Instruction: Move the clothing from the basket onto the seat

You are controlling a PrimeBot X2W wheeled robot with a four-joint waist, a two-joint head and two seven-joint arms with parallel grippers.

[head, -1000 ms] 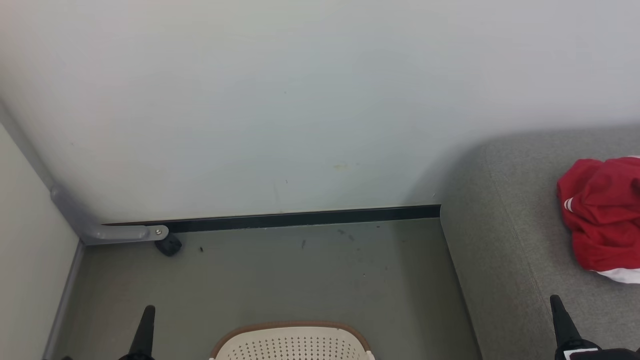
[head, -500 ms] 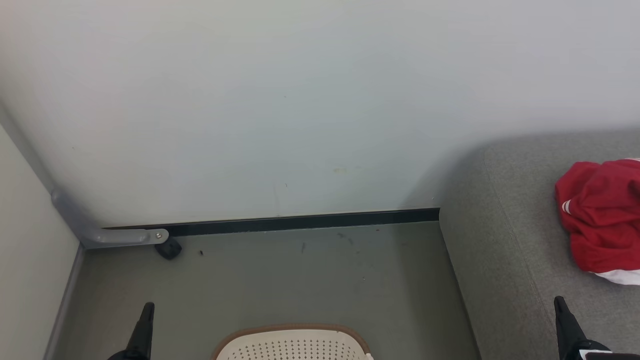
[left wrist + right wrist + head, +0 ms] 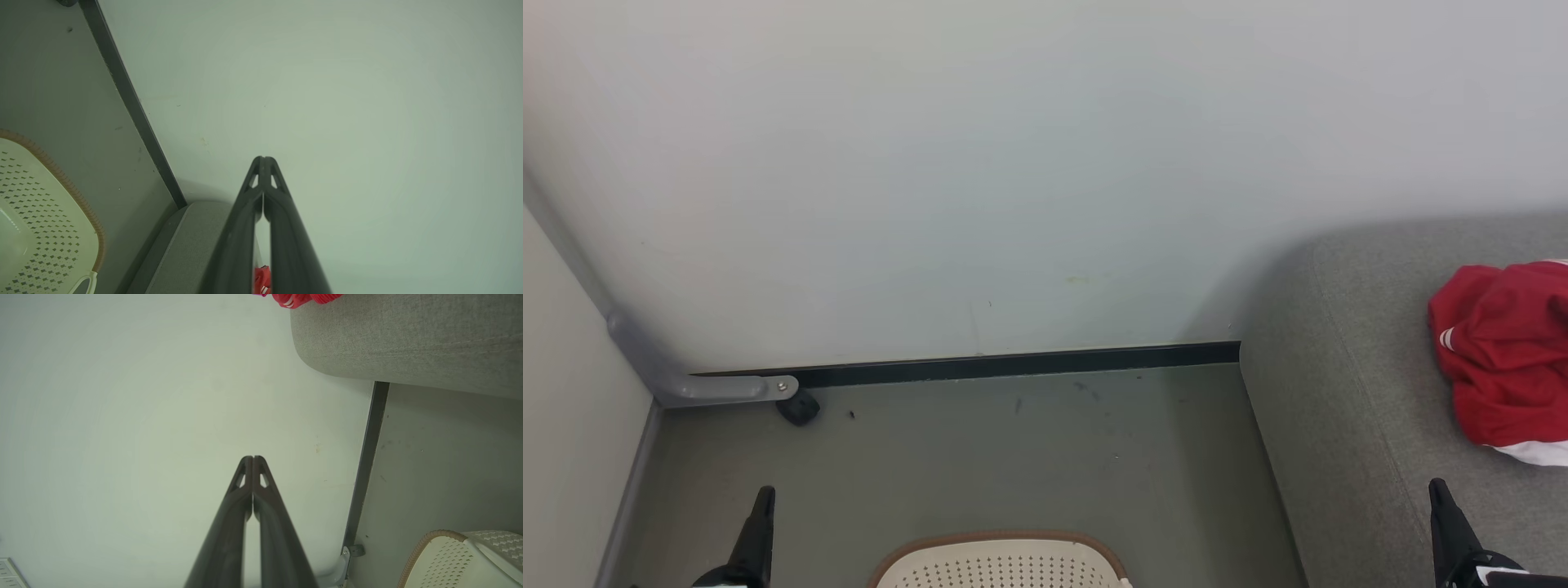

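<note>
Since the clothing (image 3: 1503,359) already lies on the seat (image 3: 1339,408), both arms' jaws rest pressed together, empty, flanking the basket (image 3: 1001,563).

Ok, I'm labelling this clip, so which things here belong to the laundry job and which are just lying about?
Job: grey seat; red clothing lying on it; cream basket on the floor.
Just lying about: grey metal bar low in the left corner; small black object beside it; black skirting strip.
</note>
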